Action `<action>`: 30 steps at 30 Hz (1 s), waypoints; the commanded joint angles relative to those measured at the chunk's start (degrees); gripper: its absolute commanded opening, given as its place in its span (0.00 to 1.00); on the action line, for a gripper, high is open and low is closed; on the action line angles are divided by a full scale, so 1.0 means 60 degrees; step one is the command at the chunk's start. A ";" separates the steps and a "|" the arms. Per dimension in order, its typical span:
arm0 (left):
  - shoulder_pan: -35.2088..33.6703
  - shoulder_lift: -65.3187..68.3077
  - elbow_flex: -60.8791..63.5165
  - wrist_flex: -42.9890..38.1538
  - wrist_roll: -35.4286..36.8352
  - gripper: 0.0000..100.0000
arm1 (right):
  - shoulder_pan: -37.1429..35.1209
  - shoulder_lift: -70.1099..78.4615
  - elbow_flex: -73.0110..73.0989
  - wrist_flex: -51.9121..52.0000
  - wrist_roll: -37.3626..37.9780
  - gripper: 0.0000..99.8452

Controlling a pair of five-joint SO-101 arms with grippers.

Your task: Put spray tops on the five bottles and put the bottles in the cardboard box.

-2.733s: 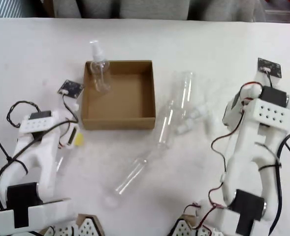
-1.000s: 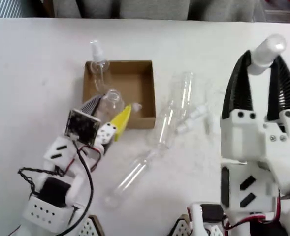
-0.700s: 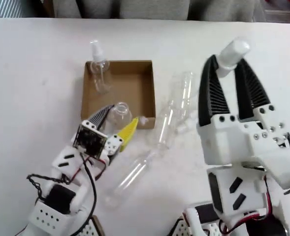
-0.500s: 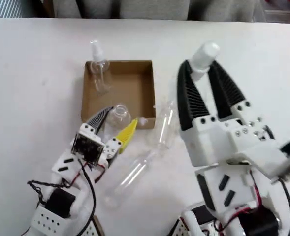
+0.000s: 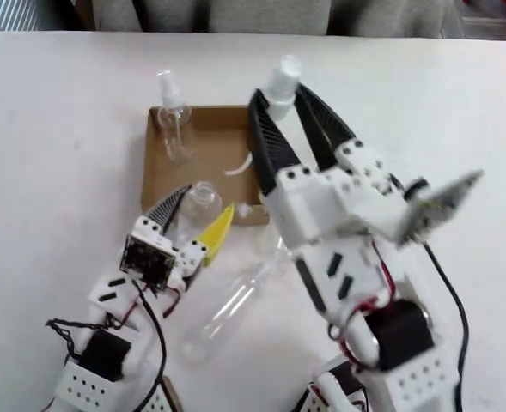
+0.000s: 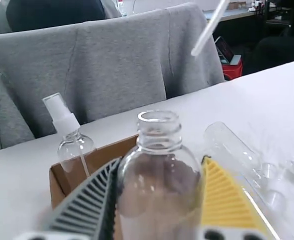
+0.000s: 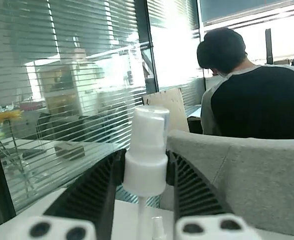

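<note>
My left gripper (image 5: 191, 216) sits at about seven o'clock on the table (image 5: 64, 112). Its grey and yellow fingers are clamped around the open bottle (image 5: 203, 199). That bottle stands upright, bare neck up, right at the six o'clock wall of the cardboard box (image 5: 205, 111).

In the box's ten o'clock corner stands the finished bottle (image 5: 173, 129), its sprayer already on.

Off the box's one o'clock corner my right gripper (image 5: 278, 96) hangs high, fingers pinched on a spray top (image 5: 283, 74) held head up. Its thin dip tube (image 5: 239, 165) curves down over the box floor.

A loose bottle (image 5: 228, 311) lies on its side at five o'clock from my left gripper, just beside my right arm.

The dip tube is the weak point, I judge. It bends away from the line of the cap, so its tip could catch the neck's rim or slip down the outside of the open bottle instead of going in. The bottle is smooth and round, so a sideways shove from the cap could twist or tip it between my left fingers. If the cap lands tilted, it will likely jam and not seat. My right arm also has to cross the box, and a wide swing could knock over the finished bottle or set the loose bottle rolling.
</note>
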 commanded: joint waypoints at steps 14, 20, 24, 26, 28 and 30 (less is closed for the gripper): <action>-0.0242 -0.0183 0.0176 -0.0571 0.0103 0.08 | -0.0623 0.1443 -0.0615 -0.0857 -0.0029 0.02; -0.0271 -0.0183 0.0176 -0.0571 0.0103 0.08 | -0.0857 0.1443 -0.0630 -0.0857 -0.0029 0.02; -0.0256 -0.0183 0.0176 -0.0571 0.0103 0.08 | -0.0842 0.1443 -0.0630 -0.0828 -0.0029 0.02; -0.0271 -0.0183 0.0176 -0.0571 0.0103 0.08 | -0.0842 0.1443 -0.0630 -0.0579 -0.0029 0.02; -0.0271 -0.0183 0.0176 -0.0571 0.0103 0.08 | -0.0857 0.1443 -0.0630 -0.0447 -0.0029 0.02; -0.0271 -0.0183 0.0176 -0.0571 0.0103 0.08 | -0.0857 0.1443 -0.0630 -0.0388 -0.0029 0.02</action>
